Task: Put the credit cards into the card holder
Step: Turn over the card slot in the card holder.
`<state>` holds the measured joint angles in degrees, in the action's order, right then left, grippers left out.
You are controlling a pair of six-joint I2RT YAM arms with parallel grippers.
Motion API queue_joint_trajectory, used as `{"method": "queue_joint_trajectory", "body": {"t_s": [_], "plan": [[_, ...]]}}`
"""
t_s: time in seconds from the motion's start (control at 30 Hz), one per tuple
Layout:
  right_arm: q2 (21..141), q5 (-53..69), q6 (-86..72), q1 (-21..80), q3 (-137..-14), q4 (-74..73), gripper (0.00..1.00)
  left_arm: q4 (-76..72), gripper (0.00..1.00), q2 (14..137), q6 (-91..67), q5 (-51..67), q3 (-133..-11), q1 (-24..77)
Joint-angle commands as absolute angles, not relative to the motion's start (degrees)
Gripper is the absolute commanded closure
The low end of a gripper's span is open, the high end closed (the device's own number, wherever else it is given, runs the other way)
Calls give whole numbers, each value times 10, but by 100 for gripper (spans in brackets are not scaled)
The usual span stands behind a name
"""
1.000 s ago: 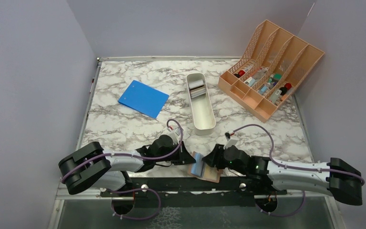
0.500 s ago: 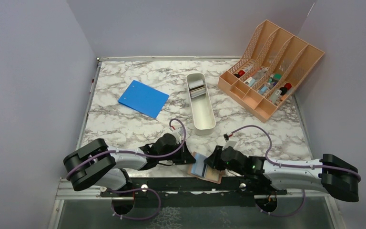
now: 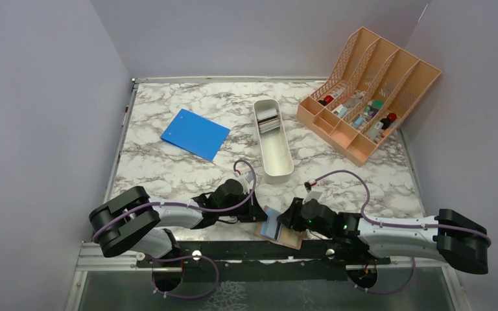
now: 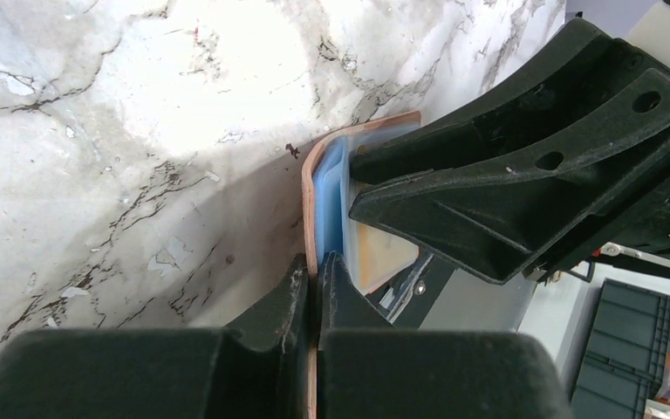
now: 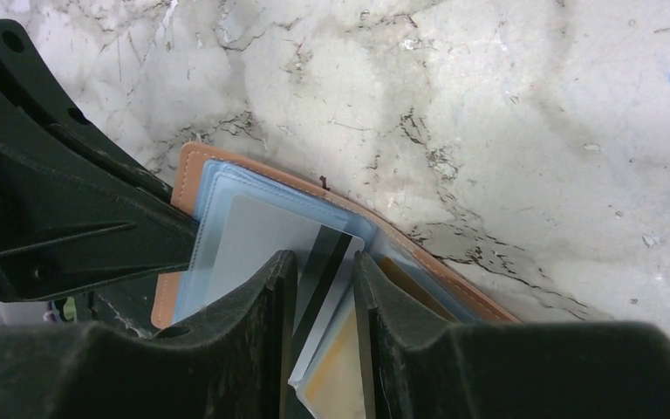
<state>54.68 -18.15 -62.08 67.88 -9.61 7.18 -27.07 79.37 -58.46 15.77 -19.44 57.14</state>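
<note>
The brown card holder [image 3: 290, 238] lies open at the table's near edge, its pale blue sleeves up. My left gripper [image 3: 255, 216] is shut on the holder's brown flap [image 4: 309, 196], which stands on edge between its fingertips [image 4: 317, 266]. My right gripper [image 3: 284, 221] sits over the sleeves with its jaws a little apart. A silver-grey credit card [image 5: 336, 262] with a black stripe lies slanted between them, partly under a clear sleeve [image 5: 244, 236]. A gold card [image 5: 345, 380] sits under it. More credit cards [image 3: 269, 119] stand in the far end of the white tray.
The long white tray [image 3: 279, 162] stands mid-table, just beyond both grippers. A blue notebook [image 3: 195, 134] lies at the back left. A peach lattice organiser [image 3: 369, 91] with small items stands at the back right. The black mounting rail [image 3: 233, 249] runs right beneath the holder.
The left arm has crept a little right toward the holder. The right gripper lowered slightly onto the holder, then held still.
</note>
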Motion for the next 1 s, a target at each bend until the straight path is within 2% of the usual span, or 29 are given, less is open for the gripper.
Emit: {"method": "queue_joint_trajectory", "body": {"t_s": [0.0,0.13,0.27,0.43,0.53,0.73,0.97], "plan": [[528,-184,-615,682,-130,14,62,-218,100,761,-568,144,-217,576],[482,-192,-606,682,-165,-72,58,-43,100,715,-537,69,-257,576],[465,-191,-591,682,-168,-98,60,86,100,690,-521,11,-301,576],[496,-195,-587,682,-161,-85,67,166,100,698,-514,-10,-346,577],[530,-204,-587,682,-164,-86,68,197,100,712,-511,-16,-370,577],[589,-206,-583,682,-153,-44,71,203,100,726,-502,10,-413,579],[627,-199,-591,682,-126,30,73,75,100,733,-520,110,-383,579]]}}
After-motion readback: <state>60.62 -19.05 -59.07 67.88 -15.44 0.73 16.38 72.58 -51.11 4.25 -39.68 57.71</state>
